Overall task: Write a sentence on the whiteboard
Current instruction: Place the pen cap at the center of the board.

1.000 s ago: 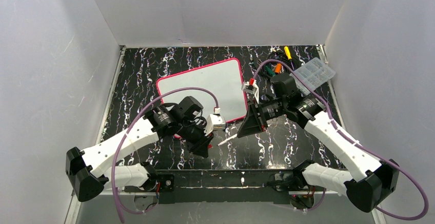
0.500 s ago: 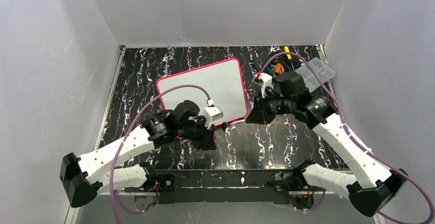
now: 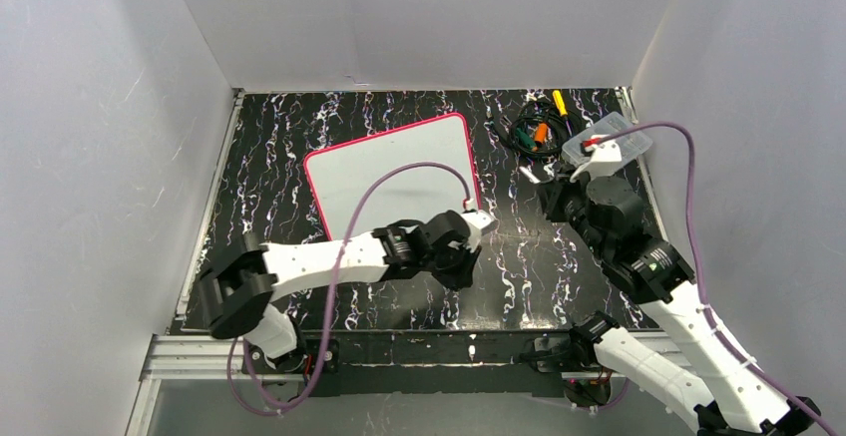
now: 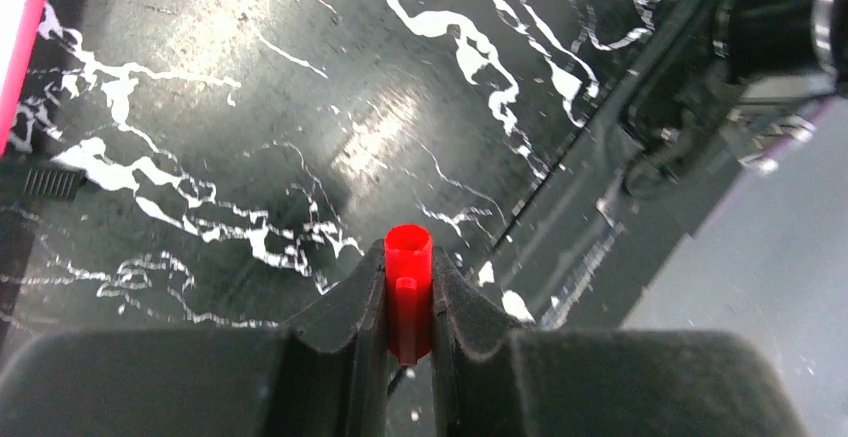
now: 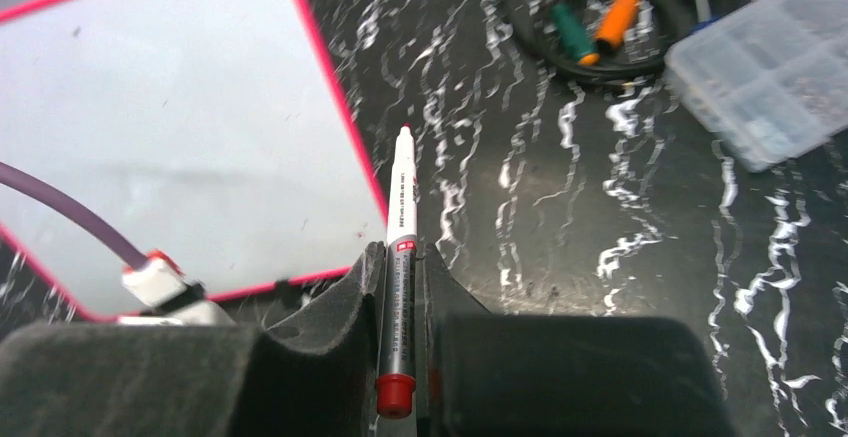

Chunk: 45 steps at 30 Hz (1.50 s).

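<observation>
Both my arms have swung rightward since the earlier frame. Whiteboard [image 3: 394, 167] lies flat, left of centre; my left gripper [image 4: 408, 257], just off its near right corner, pinches a red cap [image 4: 408, 292]; my right gripper [image 5: 400, 257], farther right, clamps the marker [image 5: 401, 197], tip forward.

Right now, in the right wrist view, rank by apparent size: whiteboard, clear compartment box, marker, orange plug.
1. whiteboard
2. clear compartment box, partly cut off by the frame
3. marker: long, thin and nearest the camera, so its rank against the box is unsure
4. orange plug
</observation>
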Motion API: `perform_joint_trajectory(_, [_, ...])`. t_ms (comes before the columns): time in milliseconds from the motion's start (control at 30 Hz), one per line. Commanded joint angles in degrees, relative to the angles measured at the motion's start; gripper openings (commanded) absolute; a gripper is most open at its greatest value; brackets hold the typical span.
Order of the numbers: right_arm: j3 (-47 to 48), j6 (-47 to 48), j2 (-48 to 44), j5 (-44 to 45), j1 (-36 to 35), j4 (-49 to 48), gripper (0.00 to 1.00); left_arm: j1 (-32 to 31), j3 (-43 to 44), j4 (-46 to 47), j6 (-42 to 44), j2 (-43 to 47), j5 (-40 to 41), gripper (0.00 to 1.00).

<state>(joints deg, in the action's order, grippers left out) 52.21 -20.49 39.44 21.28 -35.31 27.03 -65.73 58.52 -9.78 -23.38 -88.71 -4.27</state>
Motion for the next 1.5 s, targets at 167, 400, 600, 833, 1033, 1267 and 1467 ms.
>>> perform_joint_trajectory(167, [-1.4,-0.5,-2.4,12.4,0.0,-6.4,0.01,-0.8,14.0,0.5,0.8,-16.6,4.3,0.0])
perform_joint_trajectory(400, [-2.9,-0.6,-3.7,11.6,0.0,-6.2,0.01,-0.8,17.4,-1.2,0.7,-23.8,5.5,0.05])
perform_joint_trajectory(600, [-3.0,-0.6,-3.5,11.6,0.0,-5.6,0.01,-0.8,18.4,-1.7,0.6,-26.2,4.3,0.21])
perform_joint_trajectory(833, [-2.1,-0.4,-3.9,10.9,0.0,-4.6,0.01,-0.8,17.6,-2.2,2.0,-19.9,4.3,0.55])
perform_joint_trajectory(1033, [0.4,0.6,-3.6,9.6,0.0,-3.7,0.01,-0.4,17.7,-6.8,5.2,-8.2,0.6,0.69])
perform_joint_trajectory(1267, [1.9,2.3,-2.5,4.8,0.0,-5.3,0.01,2.6,18.4,-20.0,9.6,5.1,-2.7,0.71])
perform_joint_trajectory(1467, [2.0,3.4,1.8,-12.0,0.0,-10.4,0.01,16.2,17.6,-28.8,11.8,17.3,-7.8,0.71])
